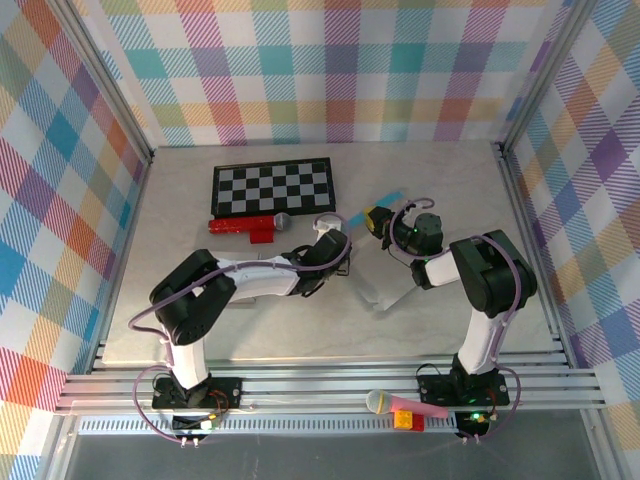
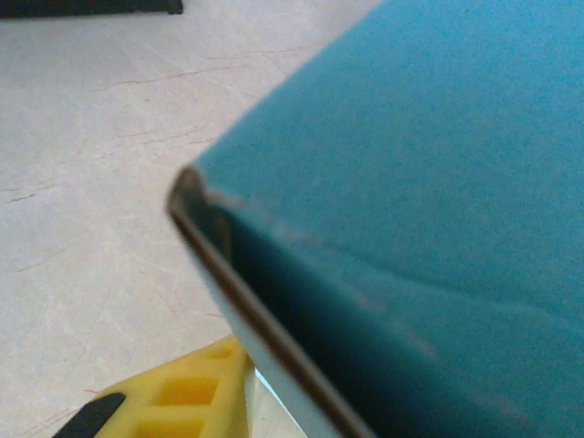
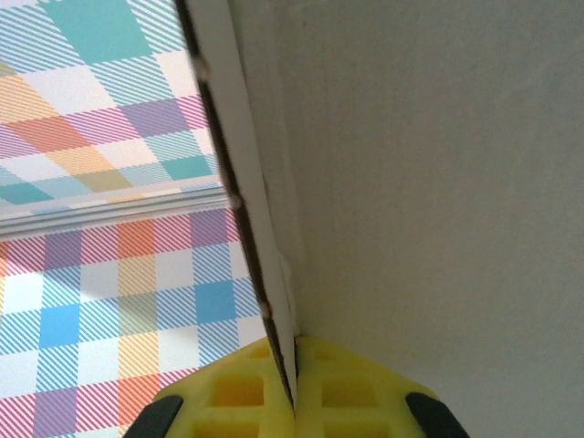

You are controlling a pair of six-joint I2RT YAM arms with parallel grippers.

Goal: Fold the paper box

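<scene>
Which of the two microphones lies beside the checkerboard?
The red microphone with the grey head; the pink microphone lies on the metal rail.

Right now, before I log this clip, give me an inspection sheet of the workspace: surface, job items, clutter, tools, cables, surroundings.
Surface: pale table, nothing spilled that I can see.
Job's things: box, teal outside, pale inside, mid-table between the arms.
Clutter: checkerboard at the back; red mic just in front of it; pink mic and a small block on the front rail.
Tools: right tool shut on a box panel edge; left tool at the box, grip cannot be told.
Cables: purple cables looped along both arms.
Surroundings: plaid walls, metal frame.
</scene>
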